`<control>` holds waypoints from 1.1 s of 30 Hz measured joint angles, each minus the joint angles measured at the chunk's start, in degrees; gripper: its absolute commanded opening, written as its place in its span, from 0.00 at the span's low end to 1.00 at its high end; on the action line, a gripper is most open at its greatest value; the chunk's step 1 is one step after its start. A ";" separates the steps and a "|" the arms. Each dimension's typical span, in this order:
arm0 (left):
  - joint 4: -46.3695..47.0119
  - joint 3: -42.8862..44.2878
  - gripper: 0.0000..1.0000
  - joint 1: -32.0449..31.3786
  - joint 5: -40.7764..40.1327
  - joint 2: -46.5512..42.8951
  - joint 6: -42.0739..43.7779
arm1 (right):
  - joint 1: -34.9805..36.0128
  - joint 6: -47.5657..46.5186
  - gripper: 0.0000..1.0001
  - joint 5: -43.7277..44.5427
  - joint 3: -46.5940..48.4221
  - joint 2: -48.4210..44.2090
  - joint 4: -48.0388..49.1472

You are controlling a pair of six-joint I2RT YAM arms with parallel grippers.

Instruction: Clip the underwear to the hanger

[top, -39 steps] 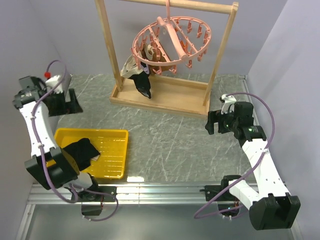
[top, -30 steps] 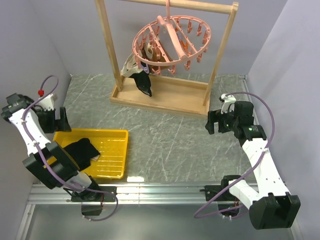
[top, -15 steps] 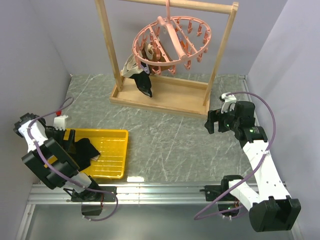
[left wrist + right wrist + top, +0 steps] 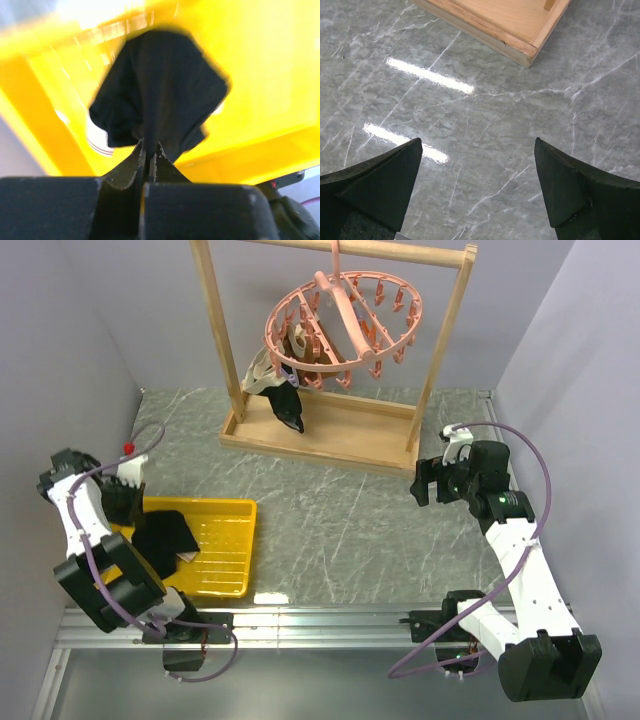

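Note:
The underwear (image 4: 165,540), a bunched black cloth, lies at the left end of the yellow tray (image 4: 228,506). My left gripper (image 4: 138,523) reaches in from the tray's left side and is shut on a fold of the underwear (image 4: 160,90). In the left wrist view the fabric runs straight into the pinched jaws of the left gripper (image 4: 150,151), and its waistband does not show. The salmon-pink hanger (image 4: 345,325) hangs from the wooden rack at the back. My right gripper (image 4: 422,485) stands open over bare table, as the right wrist view shows of the right gripper (image 4: 477,172).
The light wooden rack (image 4: 330,435) stands at the back centre, and its base corner (image 4: 520,30) lies ahead of the right gripper. Another dark garment with a pale band (image 4: 283,400) hangs clipped under the hanger's left side. Grey walls close in left and right.
My left arm has swung from the back left down to the yellow tray, and its gripper has gone from open to shut on the black fabric. The right arm has not moved.

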 measured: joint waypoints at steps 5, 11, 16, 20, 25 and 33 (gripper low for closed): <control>-5.88 14.75 0.00 -7.89 8.00 -2.71 -3.54 | 0.00 0.15 1.00 -0.20 0.92 0.13 0.07; -8.79 24.90 0.00 -18.71 18.32 -6.03 -10.40 | 0.00 0.22 1.00 -0.17 1.62 0.83 -0.35; -7.02 33.62 0.00 -27.04 25.09 -5.68 -19.52 | 0.00 0.24 1.00 -0.20 3.23 1.99 -0.44; -0.52 36.15 0.00 -36.87 29.31 -5.99 -28.11 | 0.00 0.37 1.00 -0.20 4.52 2.86 -0.96; 9.01 32.50 0.00 -51.19 30.51 -5.62 -36.22 | 0.00 0.35 1.00 -0.17 5.49 4.31 -1.81; 17.09 17.49 0.00 -69.11 25.16 -0.50 -36.63 | 0.00 -1.79 1.00 -1.31 6.16 5.81 -5.57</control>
